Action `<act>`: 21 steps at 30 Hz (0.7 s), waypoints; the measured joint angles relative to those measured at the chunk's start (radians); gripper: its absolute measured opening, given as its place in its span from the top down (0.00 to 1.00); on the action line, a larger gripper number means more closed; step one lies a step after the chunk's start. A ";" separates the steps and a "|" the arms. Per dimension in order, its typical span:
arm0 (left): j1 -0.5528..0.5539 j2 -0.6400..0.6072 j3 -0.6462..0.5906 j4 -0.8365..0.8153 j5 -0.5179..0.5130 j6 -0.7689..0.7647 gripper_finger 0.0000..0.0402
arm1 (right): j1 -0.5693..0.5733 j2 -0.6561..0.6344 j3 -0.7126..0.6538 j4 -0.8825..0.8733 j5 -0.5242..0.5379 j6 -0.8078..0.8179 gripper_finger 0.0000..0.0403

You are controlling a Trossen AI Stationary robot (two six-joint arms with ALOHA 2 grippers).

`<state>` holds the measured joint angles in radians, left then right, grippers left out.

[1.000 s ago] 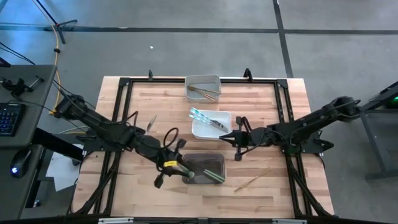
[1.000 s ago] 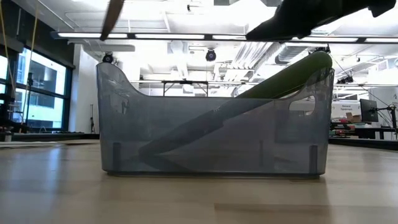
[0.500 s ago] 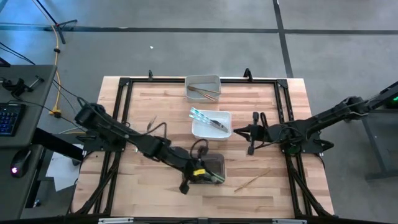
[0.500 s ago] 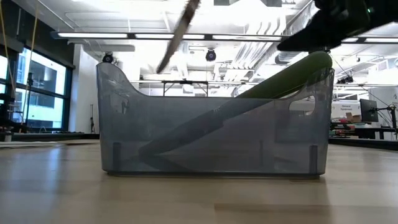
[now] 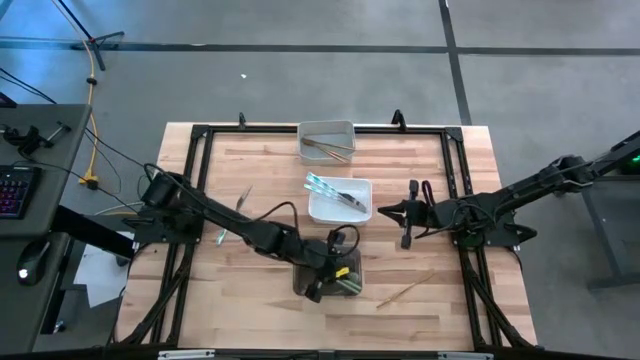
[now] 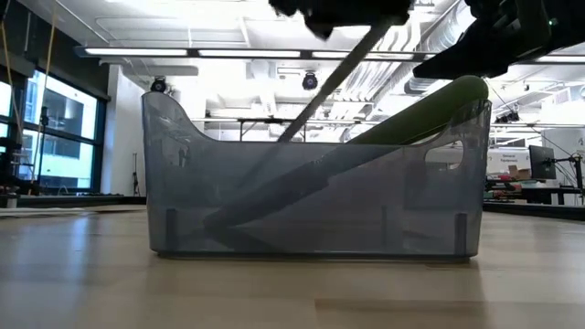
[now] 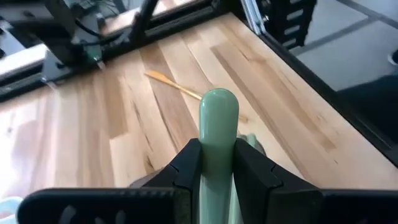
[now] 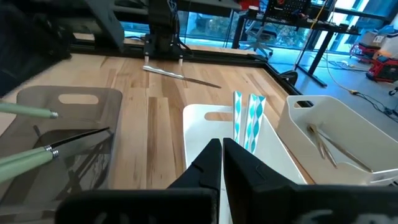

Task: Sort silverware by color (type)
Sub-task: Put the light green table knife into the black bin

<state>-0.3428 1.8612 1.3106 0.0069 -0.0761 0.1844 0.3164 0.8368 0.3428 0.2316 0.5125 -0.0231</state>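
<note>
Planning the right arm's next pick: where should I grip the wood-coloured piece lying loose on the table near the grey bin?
Grip the wood-coloured utensil mid-length, from straight above, jaws across its thin shaft. It lies flat and diagonal on the bare table, clear of the grey bin, so both sides look free.

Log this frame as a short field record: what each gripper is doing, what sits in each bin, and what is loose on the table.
left gripper: shut on green-handled utensil, over grey bin
right gripper: shut, empty, beside white bin
grey bin: green-handled pieces
white bin: blue-handled pieces
far bin: wood-handled pieces
loose on table: wood-handled piece; another piece, colour unclear
</note>
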 joint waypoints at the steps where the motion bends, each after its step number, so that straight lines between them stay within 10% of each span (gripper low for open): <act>1: 0.006 0.002 0.000 -0.003 0.018 0.000 0.86 | 0.000 0.000 0.000 0.000 0.000 0.000 1.00; 21: 0.054 0.002 -0.021 -0.064 0.119 -0.079 0.79 | 0.000 0.000 0.000 -0.002 -0.005 -0.003 1.00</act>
<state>-0.2886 1.8637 1.2892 -0.0566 0.0433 0.1059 0.3164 0.8371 0.3428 0.2293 0.5076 -0.0261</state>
